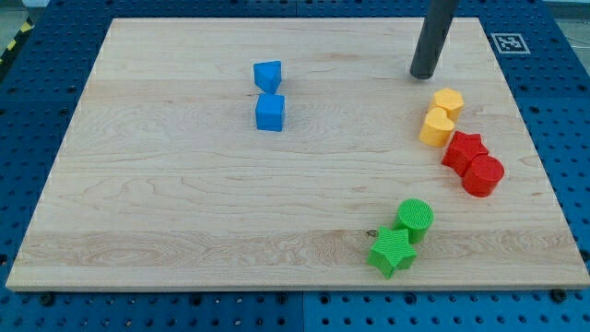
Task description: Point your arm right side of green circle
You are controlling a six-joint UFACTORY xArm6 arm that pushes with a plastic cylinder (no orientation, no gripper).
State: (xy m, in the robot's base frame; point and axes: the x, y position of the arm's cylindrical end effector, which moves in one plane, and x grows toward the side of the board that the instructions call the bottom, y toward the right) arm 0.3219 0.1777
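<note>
tip: my tip (423, 75) is set on the surface (166, 203) near the view's top right, above the yellow blocks (442, 115), touching nothing
gripper: none fitted, nothing held
target: green circle (415, 218) lies at bottom right, touching green star (392, 251); well apart from tip
gap: the spot right of the circle is judged reachable past the red blocks (473, 163)

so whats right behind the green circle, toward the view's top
Only bare board directly behind the green circle; nothing sits on top of it. The red circle lies up and to the view's right, my tip far beyond. The green star touches its lower-left side, hiding that edge.
</note>
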